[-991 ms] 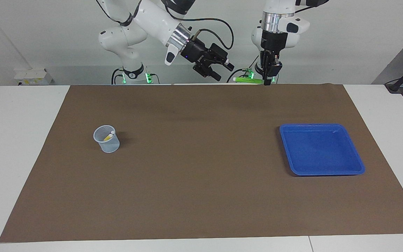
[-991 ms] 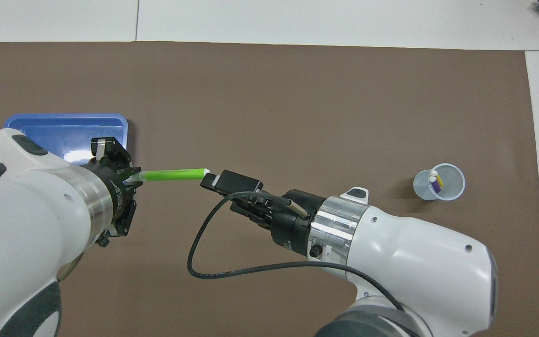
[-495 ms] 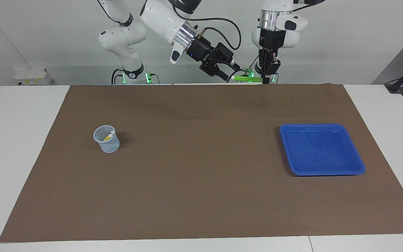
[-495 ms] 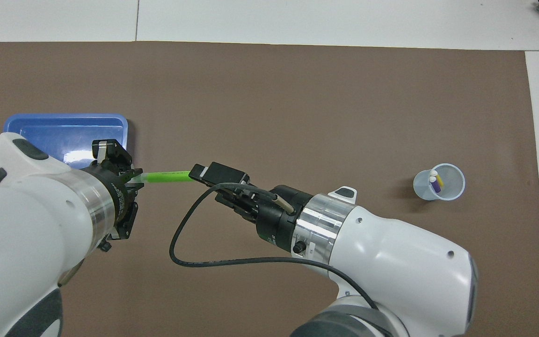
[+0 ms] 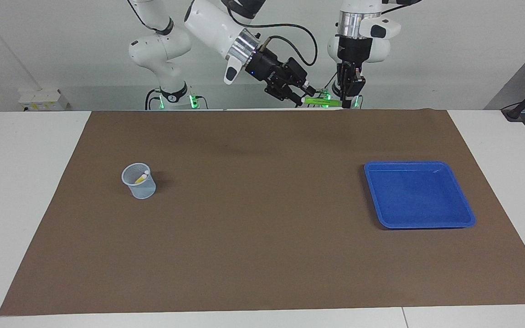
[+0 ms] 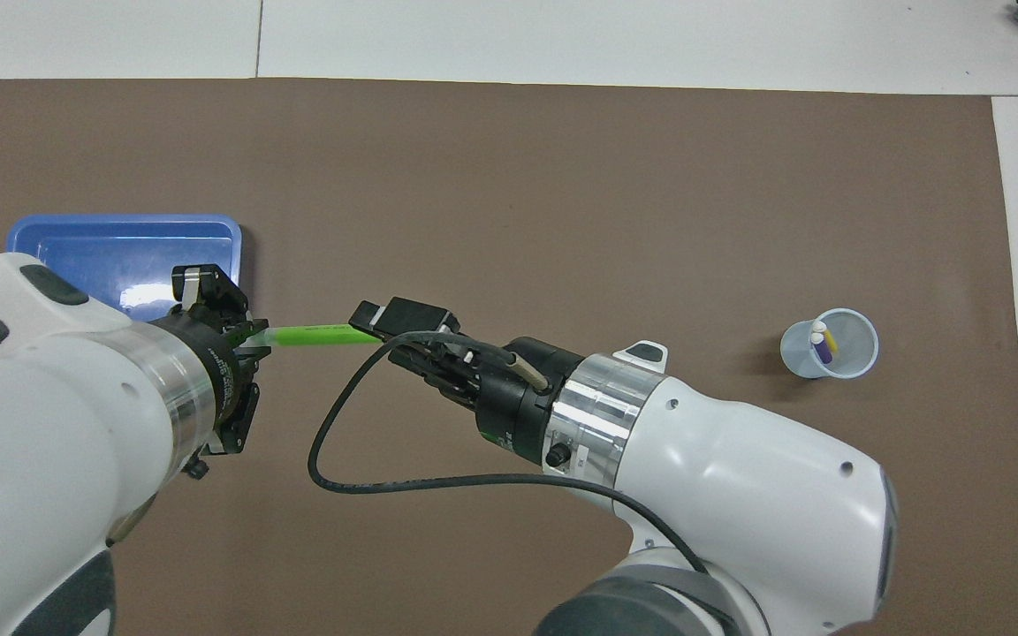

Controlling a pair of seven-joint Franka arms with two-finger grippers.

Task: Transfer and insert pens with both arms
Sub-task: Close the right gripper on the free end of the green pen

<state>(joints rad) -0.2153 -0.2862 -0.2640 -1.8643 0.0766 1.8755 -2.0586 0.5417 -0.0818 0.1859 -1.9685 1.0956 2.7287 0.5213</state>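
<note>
A green pen (image 5: 319, 101) (image 6: 310, 335) hangs level in the air over the brown mat's robot-side part. My left gripper (image 5: 347, 105) (image 6: 257, 334) points straight down and is shut on the pen's end toward the tray. My right gripper (image 5: 302, 98) (image 6: 368, 320) comes in slantwise at the pen's other end and covers its tip. A yellow pen (image 5: 141, 177) (image 6: 831, 340) and a purple pen (image 6: 822, 351) stand in a small translucent cup (image 5: 139, 187) (image 6: 830, 362) toward the right arm's end of the table.
A blue tray (image 5: 419, 194) (image 6: 120, 243) with nothing in it lies on the brown mat (image 5: 262, 218) toward the left arm's end. The base of my right arm with green lights (image 5: 171, 98) stands at the robots' edge of the table.
My right gripper has moved along toward the left gripper until it reached the green pen's free end and covered it. The left gripper and pen rose slightly.
</note>
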